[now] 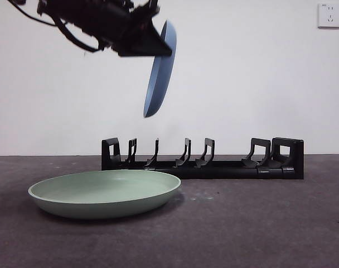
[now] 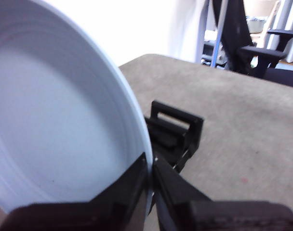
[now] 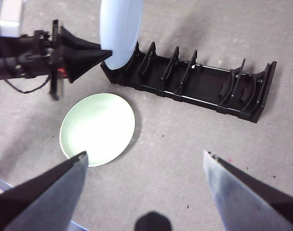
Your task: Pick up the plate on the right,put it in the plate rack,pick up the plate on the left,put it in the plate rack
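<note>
Holding the blue plate point(image 1: 160, 70) on edge above the plate rack point(image 1: 203, 162), our left tool point(image 1: 153, 47) should lower it squarely between two prongs. The left wrist view shows this tool clamped on the rim. The right wrist view shows the right tool point(image 3: 144, 161) spread apart, waiting, and the green plate point(image 3: 97, 127) beside the rack.

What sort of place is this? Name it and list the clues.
Probably a lab or office test bench, not a kitchen: bare grey table, plain white wall with a socket, and office chairs behind.
</note>
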